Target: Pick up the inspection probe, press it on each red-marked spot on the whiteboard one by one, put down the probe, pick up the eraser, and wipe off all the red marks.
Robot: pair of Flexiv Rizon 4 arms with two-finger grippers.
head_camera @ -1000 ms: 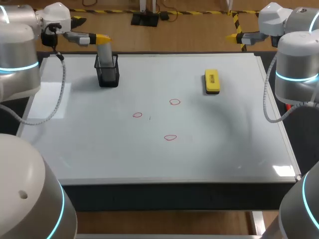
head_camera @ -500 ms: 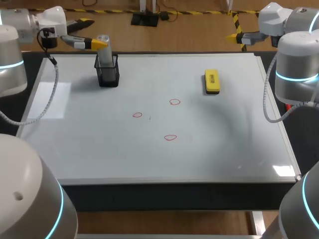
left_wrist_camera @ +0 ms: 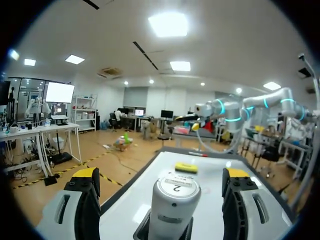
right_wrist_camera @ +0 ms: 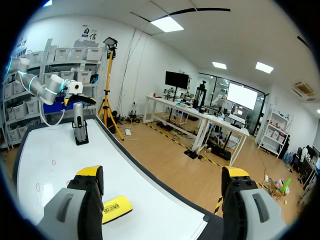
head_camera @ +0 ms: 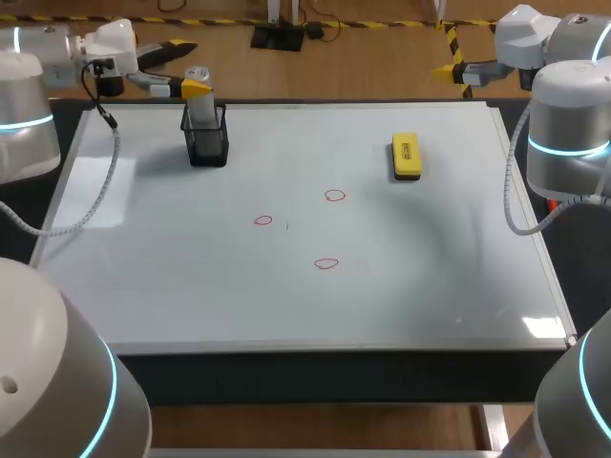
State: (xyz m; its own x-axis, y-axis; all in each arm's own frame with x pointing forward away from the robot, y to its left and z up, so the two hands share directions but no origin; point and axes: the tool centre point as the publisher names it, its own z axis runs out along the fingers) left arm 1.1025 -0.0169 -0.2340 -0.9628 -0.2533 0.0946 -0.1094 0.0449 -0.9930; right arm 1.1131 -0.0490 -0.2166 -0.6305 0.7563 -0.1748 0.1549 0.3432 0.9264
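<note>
While upright in its holder (head_camera: 206,143), probe (left_wrist_camera: 175,200) between parted left jaws

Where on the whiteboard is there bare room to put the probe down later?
Bare: the whole near strip of the whiteboard, this side of the red marks; the right side from the eraser to the near edge; the left side near of the holder. Crowded: the far left corner, where the left arm holds open jaws either side of the probe.
</note>
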